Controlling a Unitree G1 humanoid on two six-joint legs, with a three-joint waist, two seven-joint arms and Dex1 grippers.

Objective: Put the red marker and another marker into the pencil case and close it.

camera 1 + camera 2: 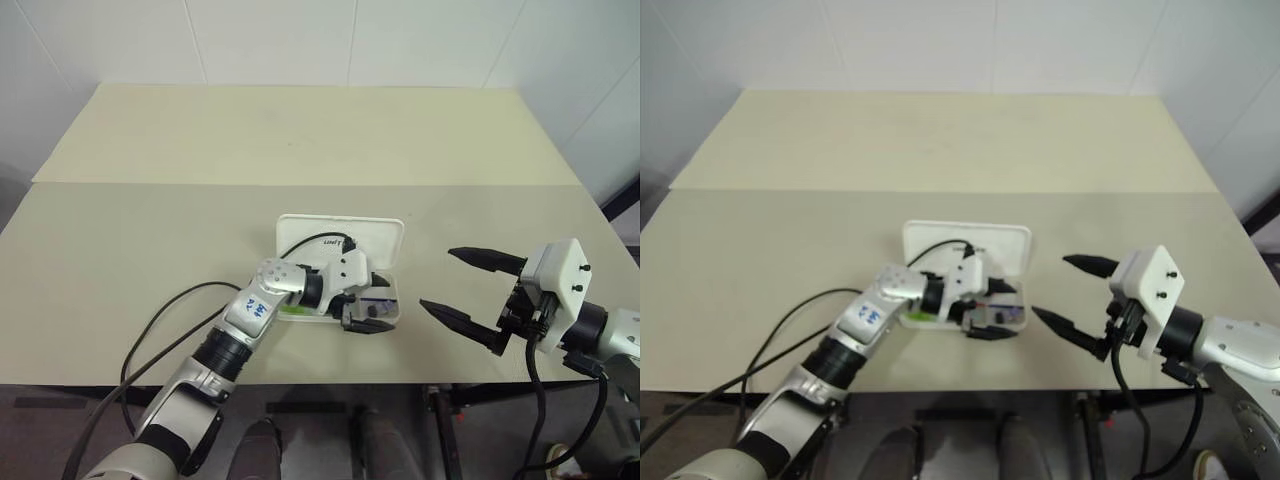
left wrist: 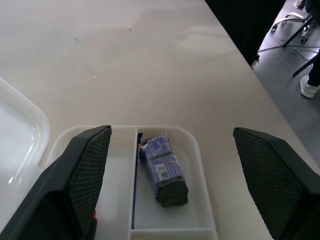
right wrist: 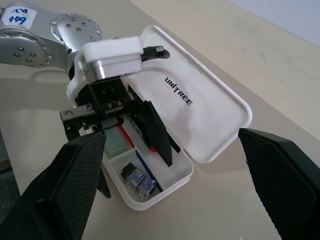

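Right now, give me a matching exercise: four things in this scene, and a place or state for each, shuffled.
Things:
1. left gripper
2. right gripper
3. case lid
4. blue-wrapped item

Places or states:
A. lying in the case's small end compartment
B. open, over the case's tray
C. swung open, lettering showing
D. open, off to the side of the case, above the table

Pairs: 1-B, 2-D, 3-C, 4-A

Left gripper (image 1: pixel 372 303) parked over open pencil case (image 1: pixel 340 232), blocking access from above. Bare table (image 1: pixel 140 230) all round. Right gripper (image 1: pixel 468 288) beside case, apart.
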